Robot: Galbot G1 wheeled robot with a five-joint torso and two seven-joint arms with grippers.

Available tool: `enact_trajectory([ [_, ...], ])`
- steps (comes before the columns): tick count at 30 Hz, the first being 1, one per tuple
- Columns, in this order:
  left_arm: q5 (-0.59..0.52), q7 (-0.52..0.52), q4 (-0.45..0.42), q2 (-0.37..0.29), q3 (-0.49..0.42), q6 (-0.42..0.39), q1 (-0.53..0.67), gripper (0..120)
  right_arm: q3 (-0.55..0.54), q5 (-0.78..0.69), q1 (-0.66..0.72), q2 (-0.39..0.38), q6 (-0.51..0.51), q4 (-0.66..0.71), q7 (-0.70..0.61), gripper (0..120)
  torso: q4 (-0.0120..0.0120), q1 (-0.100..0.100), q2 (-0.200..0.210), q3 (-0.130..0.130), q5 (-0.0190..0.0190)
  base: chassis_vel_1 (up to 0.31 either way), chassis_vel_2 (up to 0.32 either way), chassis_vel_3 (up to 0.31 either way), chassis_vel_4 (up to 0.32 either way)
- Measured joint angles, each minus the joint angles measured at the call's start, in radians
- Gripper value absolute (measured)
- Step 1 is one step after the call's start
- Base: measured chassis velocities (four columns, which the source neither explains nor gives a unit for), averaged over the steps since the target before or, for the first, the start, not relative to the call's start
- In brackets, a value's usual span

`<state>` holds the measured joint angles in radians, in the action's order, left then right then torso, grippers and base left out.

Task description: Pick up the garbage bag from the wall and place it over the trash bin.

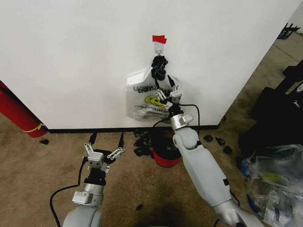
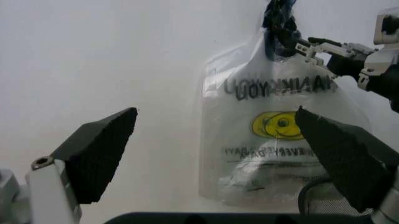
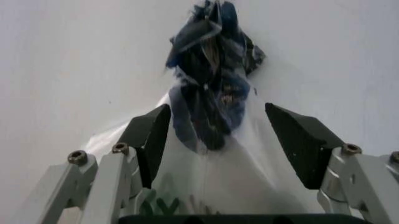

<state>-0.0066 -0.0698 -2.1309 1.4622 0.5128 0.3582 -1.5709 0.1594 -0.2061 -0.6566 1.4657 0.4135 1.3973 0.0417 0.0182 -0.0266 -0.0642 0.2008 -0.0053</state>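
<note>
The garbage bag (image 1: 147,97) hangs on the wall (image 1: 71,56) from a small hook (image 1: 158,46) just under a bit of red tape (image 1: 158,39), its dark bunched handles (image 3: 212,88) gathered at the top. The right gripper (image 1: 166,84) is up at the bag w/ fingers spread apart, one on each side of the handle bunch, nothing clamped yet. The left gripper (image 1: 105,140) is held up at about the bag's height, pointing at the wall, also open, well apart from the bag.

Risks from here:
- Film is thin and slippery; closing on the loose body below the bunch, not the handles, could let it slide out or tear.
- Pulling straight out w/o lifting first could snag the loops on the hook (tape may also be holding sth, can't tell).
- The trash bin (image 1: 165,153) sits right below by the baseboard, partly behind the right arm; a dropped bag would land beside it, not over the rim.
</note>
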Motion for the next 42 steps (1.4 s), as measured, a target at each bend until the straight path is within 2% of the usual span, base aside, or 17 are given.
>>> enact_trajectory([
  [4,0.0,0.001,0.003,-0.001,0.001,0.002,0.0,100,0.0,0.001,0.007,0.003,0.007,-0.017,0.004,58,0.0,0.0,0.0,0.0,-0.0001,0.0,0.0,0.0,0.0],
  [15,0.005,0.001,0.007,0.0,-0.002,0.005,0.001,100,0.003,0.001,0.02,0.007,0.011,-0.031,0.01,23,-0.0001,0.0,0.0,0.0,0.0,0.0,0.0,0.0,0.0],
  [38,0.015,0.001,0.02,0.005,-0.006,0.017,-0.001,100,0.008,-0.005,0.042,0.007,0.015,-0.042,0.009,22,-0.0001,0.0,0.0,0.0,0.0,0.0,0.0,0.0,0.0],
  [42,0.015,0.001,0.025,0.006,-0.006,0.018,0.002,100,0.007,-0.006,0.043,0.008,0.015,-0.045,0.009,8,-0.0001,0.0,0.0,0.0,0.0,0.0,0.0,0.0,0.0],
])
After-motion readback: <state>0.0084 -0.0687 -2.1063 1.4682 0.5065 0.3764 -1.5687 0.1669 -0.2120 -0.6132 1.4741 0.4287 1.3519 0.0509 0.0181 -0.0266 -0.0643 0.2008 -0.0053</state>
